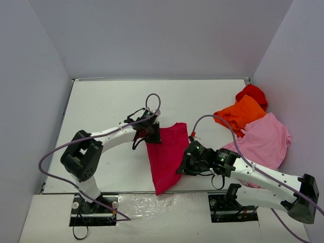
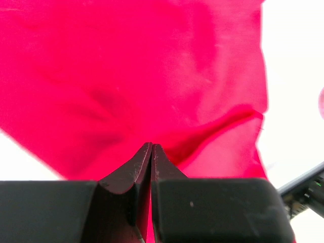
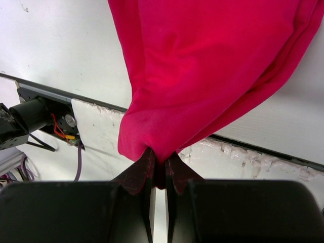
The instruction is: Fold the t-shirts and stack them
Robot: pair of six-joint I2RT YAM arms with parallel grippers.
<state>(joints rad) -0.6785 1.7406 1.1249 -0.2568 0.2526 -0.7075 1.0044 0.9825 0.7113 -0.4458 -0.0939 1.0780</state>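
A raspberry-red t-shirt (image 1: 167, 152) hangs gathered in the middle of the white table (image 1: 106, 106), its lower point reaching the front edge. My left gripper (image 1: 152, 133) is at its upper left edge. In the left wrist view the jaws (image 2: 152, 147) are pressed together, a sliver of red cloth (image 2: 152, 76) between them. My right gripper (image 1: 183, 166) is on the shirt's right edge. In the right wrist view it (image 3: 161, 159) is shut on a bunched fold of the shirt (image 3: 202, 76), lifted off the table.
An orange shirt (image 1: 240, 115), a bright red one (image 1: 253, 93) and a pale pink one (image 1: 263, 139) lie in a heap at the right, beside the right arm. Grey walls close in the table on three sides. The table's front edge (image 3: 253, 147) runs under the hanging cloth.
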